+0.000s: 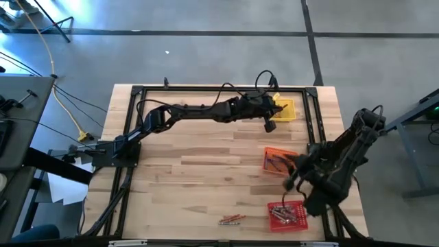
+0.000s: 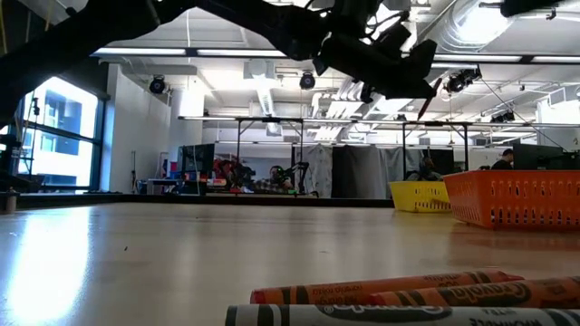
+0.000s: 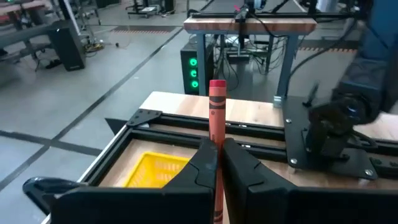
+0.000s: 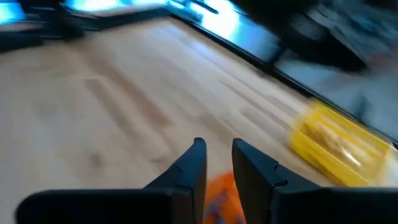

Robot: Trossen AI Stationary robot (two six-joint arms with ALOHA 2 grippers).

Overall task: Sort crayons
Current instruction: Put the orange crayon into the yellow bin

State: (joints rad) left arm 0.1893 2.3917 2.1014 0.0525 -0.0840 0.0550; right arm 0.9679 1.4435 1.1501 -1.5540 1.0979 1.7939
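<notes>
My left gripper (image 3: 216, 148) is shut on a red-orange crayon (image 3: 216, 109). It hovers beside the yellow tray (image 1: 286, 110) at the far right (image 1: 269, 125) and shows high up in the low view (image 2: 399, 83). My right gripper (image 4: 219, 155) stands open above the table (image 1: 291, 180), over the orange tray (image 1: 279, 160). Nothing is between its tips, and an orange patch shows through the gap. Both this tray and the red tray hold crayons. Three loose crayons (image 1: 232, 219) lie flat near the front edge, and the low view shows them close up (image 2: 390, 290). My left gripper pinches the crayon between its two fingers, on the paper-wrapped shaft (image 3: 216, 138). The crayon lies along the fingers and sticks out well past their tips. The fingers point roughly level, away from the table's left side. The crayon is lifted clear of the table and the yellow tray.
A black metal frame (image 1: 206, 89) borders the wooden table top. The right arm's base and links (image 1: 343, 165) fill the right edge. A second table with equipment (image 3: 249, 25) stands beyond the right edge. Bare wood (image 1: 199, 165) lies in the table's middle and left.
</notes>
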